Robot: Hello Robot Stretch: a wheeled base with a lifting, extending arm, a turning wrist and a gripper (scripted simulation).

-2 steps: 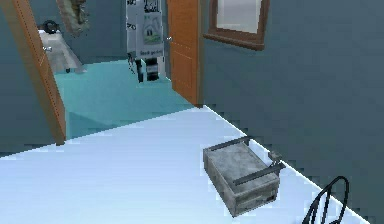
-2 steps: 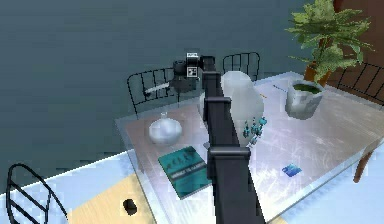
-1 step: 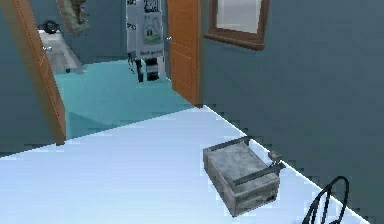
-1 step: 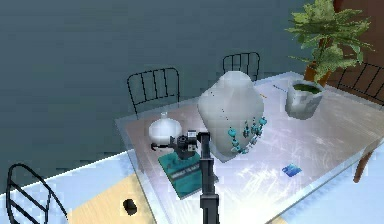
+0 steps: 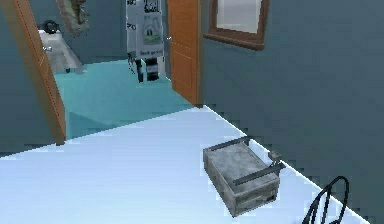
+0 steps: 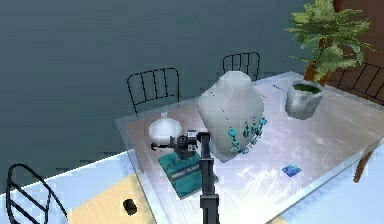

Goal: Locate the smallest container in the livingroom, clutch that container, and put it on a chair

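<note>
Noted, far to the left of the gripper [image 6: 178, 145] and lower in the arm side view: a black wire chair [image 6: 30, 195] on the floor. Nearer in, a small dark object [image 6: 129, 207] lies on a tan rug [image 6: 150, 198].

Up and left of the gripper, a second wire chair [image 6: 155, 88] stands at the far edge of the table [image 6: 330, 140]. The small white container [image 6: 163, 128], round with a narrow neck, stands on the table just left of the gripper; contact cannot be told. A teal book [image 6: 185, 170] lies on the table just below the gripper. With these things at and behind the fingers, it cannot be told whether the gripper holds anything, nor what state it is in.

Just right of the gripper, a large white bust [image 6: 228, 100] with a teal necklace [image 6: 245, 130] crowds the arm [image 6: 208, 195].

Farther right are a small blue item [image 6: 291, 169], a white pot [image 6: 303, 98] and a leafy plant [image 6: 325, 35].

In the forward view, a grey crate [image 5: 243, 172] sits on the pale floor.
</note>
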